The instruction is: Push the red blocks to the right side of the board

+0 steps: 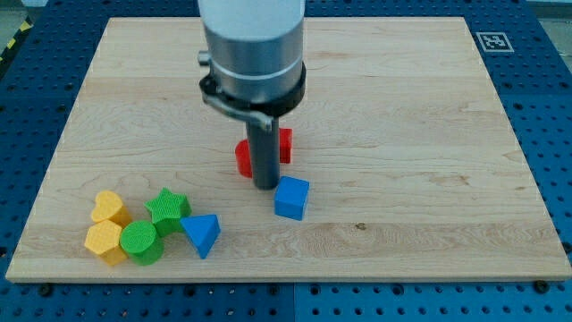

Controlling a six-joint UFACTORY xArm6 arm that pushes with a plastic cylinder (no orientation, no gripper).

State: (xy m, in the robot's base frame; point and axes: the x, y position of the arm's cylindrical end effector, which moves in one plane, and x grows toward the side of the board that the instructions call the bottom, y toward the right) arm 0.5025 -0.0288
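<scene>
Camera view shows my tip (265, 185) resting on the wooden worktop (429, 134) near its middle, directly in front of the red blocks (243, 158), which sit just behind the rod and are partly hidden by it. What shows is red on both sides of the rod, a piece on the left and a piece on the right (285, 145); whether that is 1 block or 2 I cannot tell, nor their shape. No fingers exist on this arm (it ends in a bare rod), so nothing is held; the tip looks to be touching or almost touching the red.

Just right of the tip and slightly nearer lies a blue cube (291, 198). At the near left corner sit a blue triangular block (202, 234), a green star-shaped block (167, 207), a green cylinder (141, 242) and 2 yellow blocks (109, 207) (104, 242), all well apart from the red.

The red is around the centre, so the right side is not yet reached. My worry: the tip stands on the near side, not the left, so a push from here would likely send the red farther away, not rightward. Sweeping right could also catch the blue cube and drag it along.
</scene>
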